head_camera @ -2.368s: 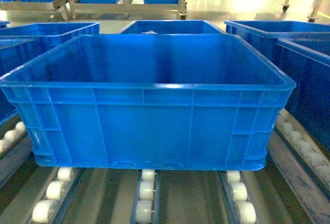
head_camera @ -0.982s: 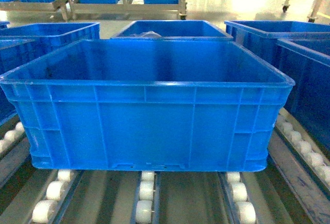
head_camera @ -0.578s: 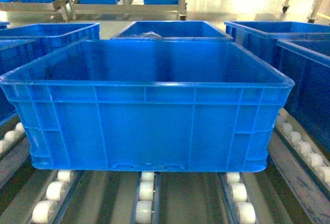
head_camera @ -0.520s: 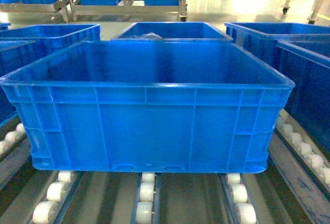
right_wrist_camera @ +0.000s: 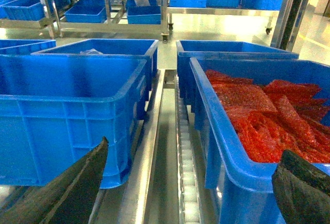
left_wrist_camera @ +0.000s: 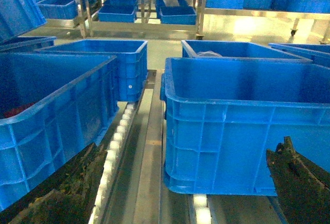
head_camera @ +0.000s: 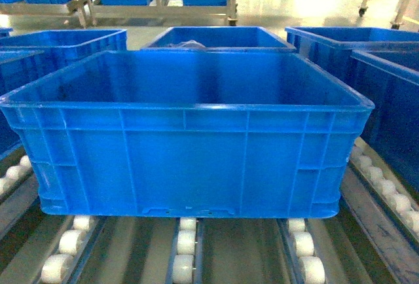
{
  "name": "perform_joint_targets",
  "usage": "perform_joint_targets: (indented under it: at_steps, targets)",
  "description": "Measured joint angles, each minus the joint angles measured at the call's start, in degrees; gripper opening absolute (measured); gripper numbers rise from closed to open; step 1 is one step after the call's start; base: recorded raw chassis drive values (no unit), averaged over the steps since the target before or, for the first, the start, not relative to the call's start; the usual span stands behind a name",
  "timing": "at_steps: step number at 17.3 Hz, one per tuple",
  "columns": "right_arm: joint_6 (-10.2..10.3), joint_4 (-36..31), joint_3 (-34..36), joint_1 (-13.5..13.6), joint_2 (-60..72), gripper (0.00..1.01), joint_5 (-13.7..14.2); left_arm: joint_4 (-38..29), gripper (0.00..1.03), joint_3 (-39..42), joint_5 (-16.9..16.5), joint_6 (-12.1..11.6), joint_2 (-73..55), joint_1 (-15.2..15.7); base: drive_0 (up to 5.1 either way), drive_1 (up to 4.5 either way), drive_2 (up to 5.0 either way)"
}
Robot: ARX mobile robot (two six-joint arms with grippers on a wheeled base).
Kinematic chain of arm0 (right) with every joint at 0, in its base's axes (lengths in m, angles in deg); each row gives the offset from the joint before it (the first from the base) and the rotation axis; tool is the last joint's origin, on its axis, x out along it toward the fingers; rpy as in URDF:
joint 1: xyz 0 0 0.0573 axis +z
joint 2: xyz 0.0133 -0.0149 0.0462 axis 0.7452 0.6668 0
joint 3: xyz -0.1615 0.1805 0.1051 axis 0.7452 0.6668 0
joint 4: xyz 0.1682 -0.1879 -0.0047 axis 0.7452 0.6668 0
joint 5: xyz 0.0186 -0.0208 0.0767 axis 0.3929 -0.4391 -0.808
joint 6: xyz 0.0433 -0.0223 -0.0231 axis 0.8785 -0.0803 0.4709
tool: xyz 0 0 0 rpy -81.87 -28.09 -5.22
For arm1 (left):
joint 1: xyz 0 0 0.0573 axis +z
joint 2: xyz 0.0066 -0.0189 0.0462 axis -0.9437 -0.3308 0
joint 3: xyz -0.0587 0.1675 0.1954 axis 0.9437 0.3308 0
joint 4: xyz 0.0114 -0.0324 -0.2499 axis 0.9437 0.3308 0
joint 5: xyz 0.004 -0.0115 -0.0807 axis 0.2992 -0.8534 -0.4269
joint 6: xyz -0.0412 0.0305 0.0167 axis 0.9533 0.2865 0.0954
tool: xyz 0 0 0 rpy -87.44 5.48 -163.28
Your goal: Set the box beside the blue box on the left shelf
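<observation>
The box sat on the left shelf rollers between neighbouring crates, both end effectors spread wide and clear of it, so I judged it might roll or sit skewed against the red-filled crate.
</observation>
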Motion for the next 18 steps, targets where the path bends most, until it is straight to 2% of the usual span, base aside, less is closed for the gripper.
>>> perform_joint_targets:
  at_steps: [18]
  targets:
    - [0.0, -0.02, 0.0, 0.0, 0.0, 0.98, 0.0, 0.0, 0.98, 0.0, 0.0, 0.0, 0.0, 0.0, 0.0, 0.0, 0.0]
